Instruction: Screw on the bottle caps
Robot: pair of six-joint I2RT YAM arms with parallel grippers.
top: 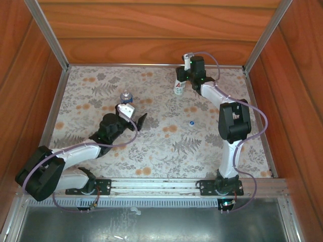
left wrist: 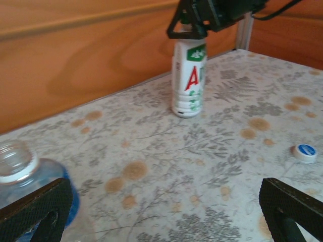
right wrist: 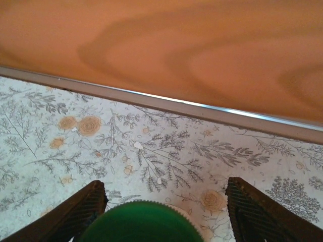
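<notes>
Open surface (top: pixel 166 146) lies between the clear bottle (top: pixel 125 97) and the white bottle (top: pixel 179 88); a blue cap (top: pixel 191 122) sits in front and to the right of the white bottle.

Warm, even light with soft shadows and no hard glare.
The top view is sharp throughout. In the left wrist view the clear bottle (left wrist: pixel 22 169) at the near edge is blurred. In the right wrist view the green cap (right wrist: pixel 141 222) up close is out of focus — the counter (right wrist: pixel 151 146) behind it stays crisp.
</notes>
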